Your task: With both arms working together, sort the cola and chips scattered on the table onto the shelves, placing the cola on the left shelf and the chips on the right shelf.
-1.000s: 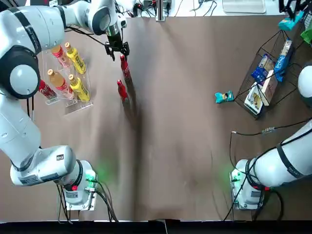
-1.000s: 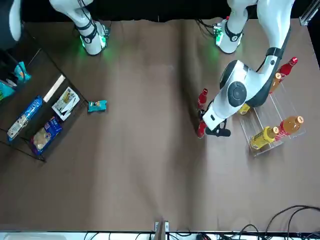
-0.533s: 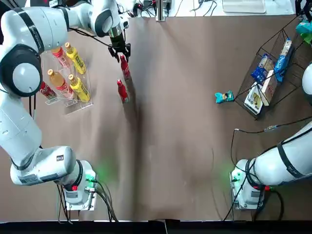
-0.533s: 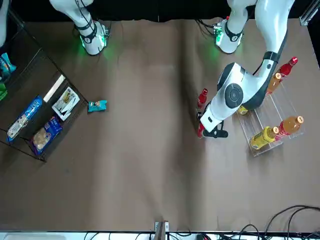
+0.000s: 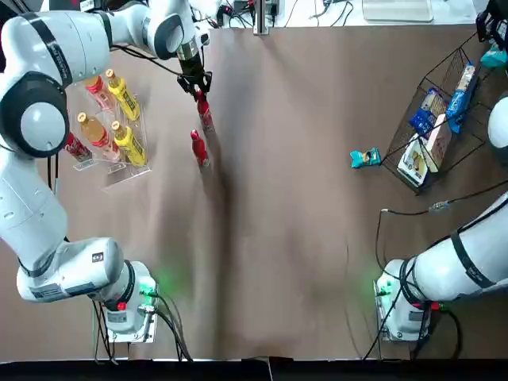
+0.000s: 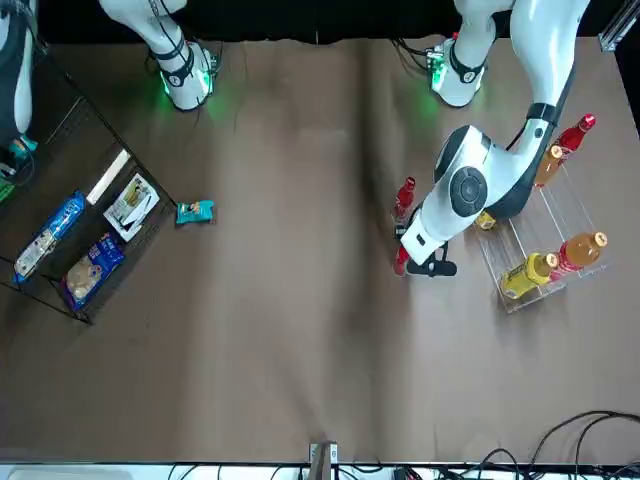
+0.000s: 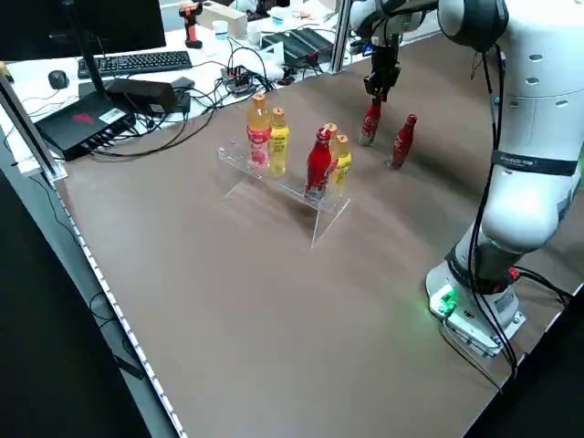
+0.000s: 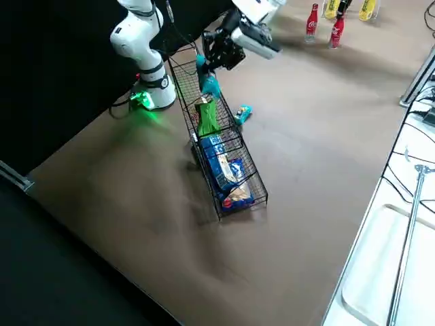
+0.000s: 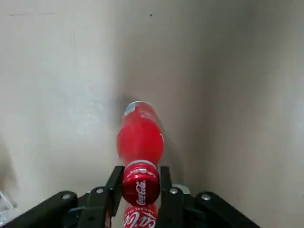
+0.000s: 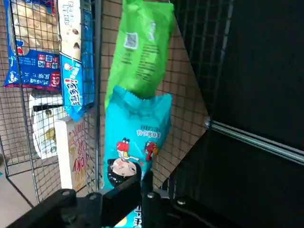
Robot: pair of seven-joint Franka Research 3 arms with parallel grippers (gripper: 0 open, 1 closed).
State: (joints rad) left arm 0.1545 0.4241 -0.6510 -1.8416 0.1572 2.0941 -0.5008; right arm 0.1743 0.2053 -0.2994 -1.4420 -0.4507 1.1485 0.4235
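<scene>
The left pincer (image 9: 141, 190) pinches the neck of an upright cola bottle (image 9: 140, 142) standing on the brown bench (image 5: 302, 198), with a 2nd cola bottle (image 5: 198, 148) nearby and a 3rd (image 7: 318, 161) already in the clear acrylic left shelf (image 7: 274, 178) among orange and yellow bottles. The right pincer (image 10: 142, 187) pinches a teal chips packet (image 10: 135, 142) at the black wire-mesh right shelf (image 8: 228, 159), just beside the green chips packet (image 10: 140, 47); another teal chips packet (image 5: 365, 158) lies on the bench near that shelf.
</scene>
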